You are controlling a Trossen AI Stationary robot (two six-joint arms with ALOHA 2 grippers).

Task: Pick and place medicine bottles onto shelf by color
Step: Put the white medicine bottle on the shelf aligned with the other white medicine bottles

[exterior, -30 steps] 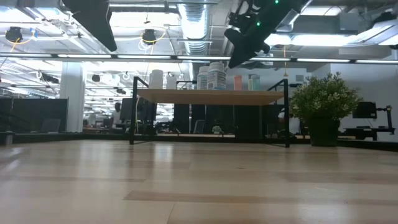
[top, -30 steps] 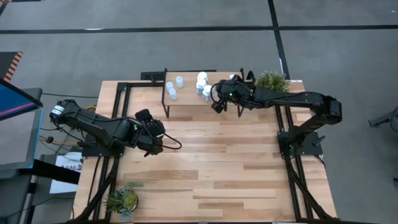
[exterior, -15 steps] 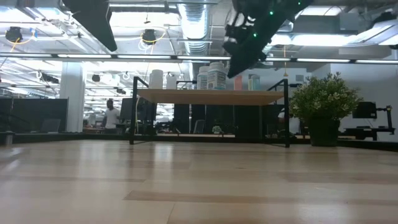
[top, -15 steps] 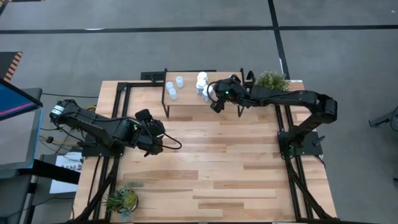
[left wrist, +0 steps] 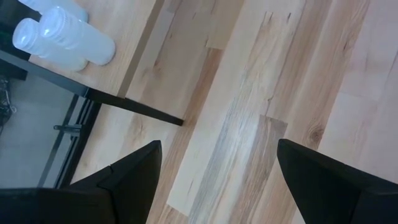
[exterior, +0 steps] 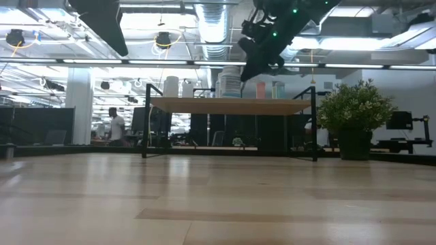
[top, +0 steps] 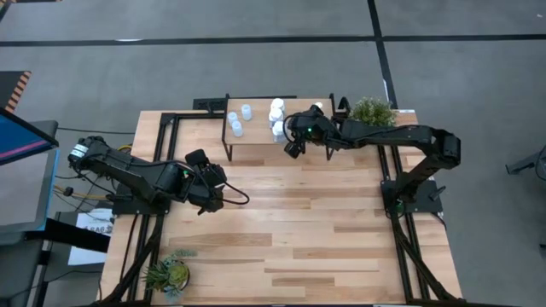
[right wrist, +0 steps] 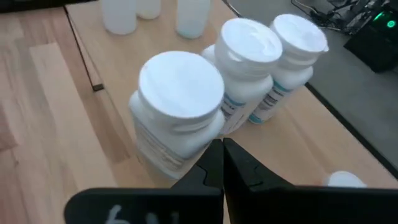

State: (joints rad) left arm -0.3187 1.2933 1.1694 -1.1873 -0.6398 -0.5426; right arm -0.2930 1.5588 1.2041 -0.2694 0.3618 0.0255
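The shelf [top: 256, 138] stands at the table's far middle. On it stand three small pale-blue bottles [top: 237, 119] at its left end and three bigger white bottles with blue labels [top: 275, 115] in the middle. Small coloured bottles with white caps [exterior: 269, 89] stand farther right. My right gripper [top: 293, 147] is shut and hangs over the shelf's near edge. It slants down toward the nearest white bottle [right wrist: 177, 112], its tips close by the bottle's side. My left gripper [top: 223, 194] hangs open over the table's left middle, holding nothing. My right gripper's shut fingertips [right wrist: 219, 152] stand right at the lower side of the nearest white bottle [right wrist: 186, 155], coming slantwise from the shelf's near right. I cannot tell whether they touch it. The bottle stands upright on the shelf.
A potted plant [top: 372, 111] stands at the far right by the shelf and another [top: 168, 275] at the near left corner. The shelf's black leg [left wrist: 134, 109] shows ahead of my left gripper. Bare plank table [top: 316, 222] lies before the shelf. A person [exterior: 116, 126] is in the room behind.
My right gripper has moved a little toward the table's left edge and slightly down, closer to the white bottles, staying shut.
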